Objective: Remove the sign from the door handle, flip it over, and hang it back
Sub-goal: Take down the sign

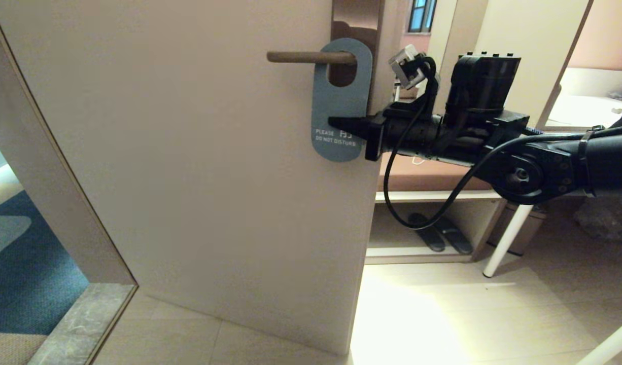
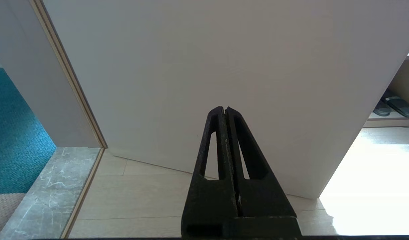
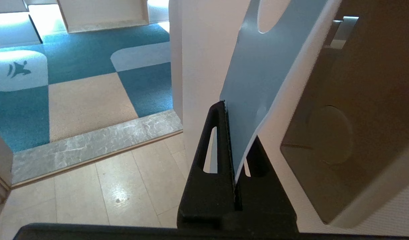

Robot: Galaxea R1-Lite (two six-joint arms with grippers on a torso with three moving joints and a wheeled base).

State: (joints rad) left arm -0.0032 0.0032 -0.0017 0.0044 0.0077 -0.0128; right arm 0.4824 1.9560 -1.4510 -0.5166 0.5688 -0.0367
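Sign (image 1: 340,109): blue side out, "PLEASE DO NOT DISTURB" readable; hangs by its oval hole on the handle (image 1: 311,57), bowed a little off the door (image 1: 189,167).
Handle: straight bronze lever, running out from a tall backplate (image 1: 356,17) at the door's edge.
Right claw (image 1: 336,123): reaches in level from the right, clenched on the sign's lower part, just above the lettering.
Left claw (image 2: 226,111): pressed shut on nothing, low before the door's bare face; not in the head view.
Around: door frame (image 1: 62,167) to the left, blue carpet (image 1: 16,274) beyond it; slippers (image 1: 440,233) on a low shelf right of the door; white leg (image 1: 509,235) nearby.
In the way: right arm's black cable (image 1: 392,197) loops down beside the door edge.
Right wrist view only: sign's edge (image 3: 258,86) pinched between the two fingers (image 3: 218,133); stone threshold (image 3: 91,143) and patterned carpet past the door.
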